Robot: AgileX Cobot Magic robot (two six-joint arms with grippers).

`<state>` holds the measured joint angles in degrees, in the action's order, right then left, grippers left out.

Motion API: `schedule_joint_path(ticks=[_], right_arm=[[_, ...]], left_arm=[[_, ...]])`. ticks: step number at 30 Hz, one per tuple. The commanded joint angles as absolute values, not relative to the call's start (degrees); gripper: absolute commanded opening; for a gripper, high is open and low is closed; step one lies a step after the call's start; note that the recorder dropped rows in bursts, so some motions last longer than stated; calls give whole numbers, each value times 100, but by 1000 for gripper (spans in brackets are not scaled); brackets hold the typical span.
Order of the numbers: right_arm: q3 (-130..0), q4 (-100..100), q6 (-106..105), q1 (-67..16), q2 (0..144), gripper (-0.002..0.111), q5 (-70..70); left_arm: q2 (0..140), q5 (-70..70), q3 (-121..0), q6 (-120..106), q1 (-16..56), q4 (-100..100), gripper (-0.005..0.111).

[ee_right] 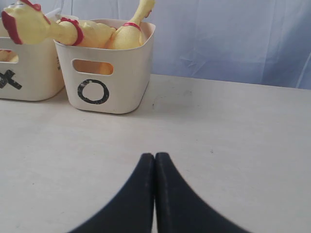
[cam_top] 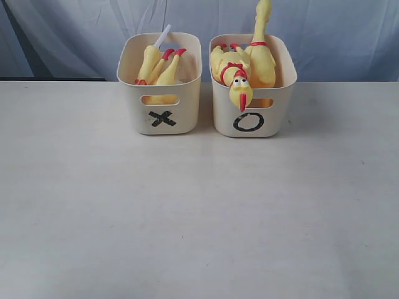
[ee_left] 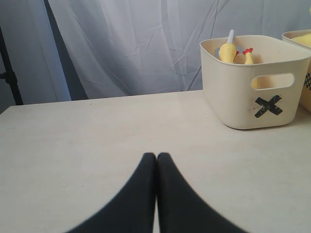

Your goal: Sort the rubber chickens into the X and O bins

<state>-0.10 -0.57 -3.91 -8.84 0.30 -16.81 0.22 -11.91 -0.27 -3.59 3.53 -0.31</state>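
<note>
Two cream bins stand side by side at the back of the table. The X bin [cam_top: 160,115] [ee_left: 243,97] on the left holds yellow rubber chickens [cam_top: 159,67] with red feet and a white tube [cam_top: 163,36]. The O bin [cam_top: 252,118] [ee_right: 104,82] on the right holds more rubber chickens [cam_top: 249,65]; one head [cam_top: 240,90] hangs over its front rim and one body [cam_top: 262,18] sticks up. Neither gripper shows in the exterior view. My left gripper [ee_left: 156,156] is shut and empty above the bare table, well short of the X bin. My right gripper [ee_right: 154,155] is shut and empty, short of the O bin.
A white tabletop [cam_top: 199,212] stretches in front of the bins. A pale blue-grey curtain [cam_top: 75,31] hangs behind the table. A dark stand [ee_left: 7,63] is at the curtain's edge in the left wrist view.
</note>
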Motion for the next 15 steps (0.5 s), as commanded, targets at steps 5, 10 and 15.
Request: schedule_joint_path(ticks=[5, 10, 15], right_arm=[[0, -52, -391, -868, 0, -1, -1607], [0, -52, -380, -868, 0, -1, -1607], [0, -52, -382, -868, 0, -1, -1565]], left_arm=[[0, -1176, 0, -356, 325, -98, 0], [0, -1176, 0, -356, 325, -98, 0], [0, -1176, 0, -356, 325, -98, 0]])
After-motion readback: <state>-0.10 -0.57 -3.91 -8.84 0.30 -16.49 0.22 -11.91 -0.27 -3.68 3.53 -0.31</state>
